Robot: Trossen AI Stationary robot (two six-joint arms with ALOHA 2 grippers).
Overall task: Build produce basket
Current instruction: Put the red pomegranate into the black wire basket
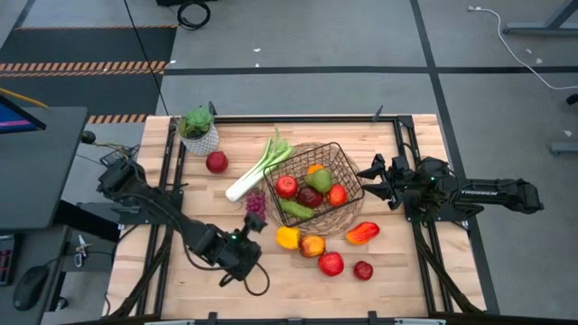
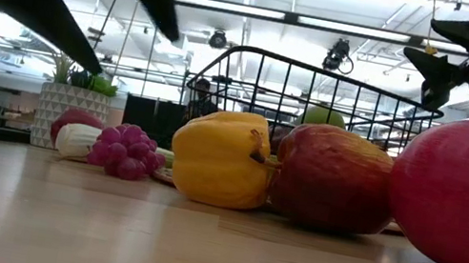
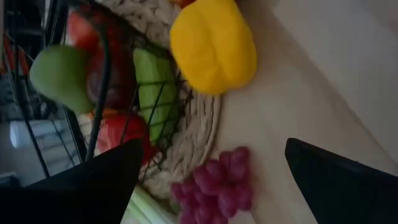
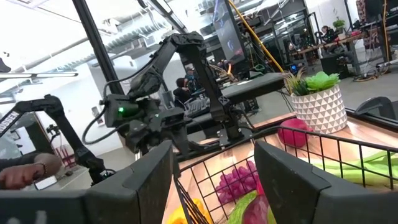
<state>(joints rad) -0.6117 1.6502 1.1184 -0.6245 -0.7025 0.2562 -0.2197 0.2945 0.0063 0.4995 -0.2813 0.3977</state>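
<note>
Pale slatted wooden surface [image 1: 181,271], dark metal frame round it. Dark wire-mesh basket [image 1: 345,171] with square top and round woven wicker base sits near the middle of the surface, toward the right edge. Inside it: smooth red apple [image 1: 286,187], green pear [image 1: 320,181], dark red fruit [image 1: 310,197], small orange-red fruit [image 1: 337,194], long green piece [image 1: 295,209] along the near wall.

Loose on the wood: long white-green leek [image 1: 257,169] lying against the basket's left side, knobbly bunch of purple grapes [image 1: 256,202] beside the wicker rim, glossy yellow pepper [image 1: 288,237], red-yellow apple [image 1: 312,245], orange-red pepper [image 1: 362,233], round red apple [image 1: 330,263] and a small dark red one [image 1: 363,270] toward the near edge, another red apple [image 1: 217,162] near the far left corner beside a leafy plant in a white patterned pot [image 1: 199,132].

Left claw [image 1: 255,222] hangs near the grapes, fingers spread wide, empty. Right claw [image 1: 367,177] is at the basket's right rim, fingers [image 4: 152,180] partly apart, pinching nothing.
</note>
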